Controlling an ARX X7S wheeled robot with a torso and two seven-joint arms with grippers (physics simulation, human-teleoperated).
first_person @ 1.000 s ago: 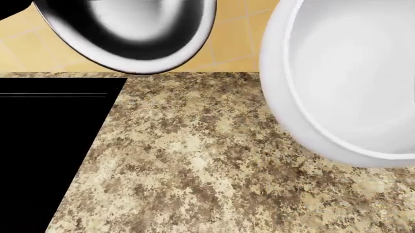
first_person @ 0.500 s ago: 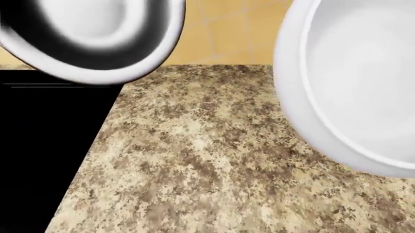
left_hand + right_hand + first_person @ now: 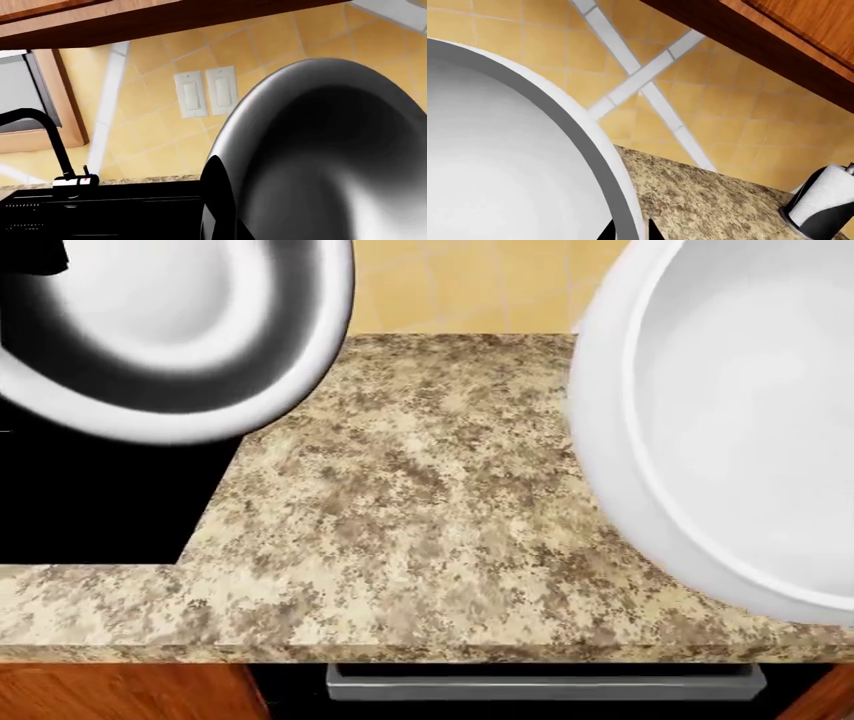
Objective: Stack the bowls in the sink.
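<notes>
no readable text, labels, brands, numbers or signs in any view

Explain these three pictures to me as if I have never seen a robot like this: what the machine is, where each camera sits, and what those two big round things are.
This is a simulated wheeled robot with two arms, steered by a person. One picture comes from a camera on its head, looking down; the other two come from cameras near the end of each arm.

In the head view, the silvery-grey bowl fills the upper left, above the black sink. The white bowl fills the right side, above the speckled granite counter. Both look raised close to the camera, so they appear huge.

The left wrist view shows the same dark bowl up close, with the faucet and wall switches behind. The right wrist view shows the white bowl's rim, plus a paper towel roll.

The fingers themselves are hardly visible, so I cannot confirm the grip directly. The bowls are not yet stacked.
</notes>
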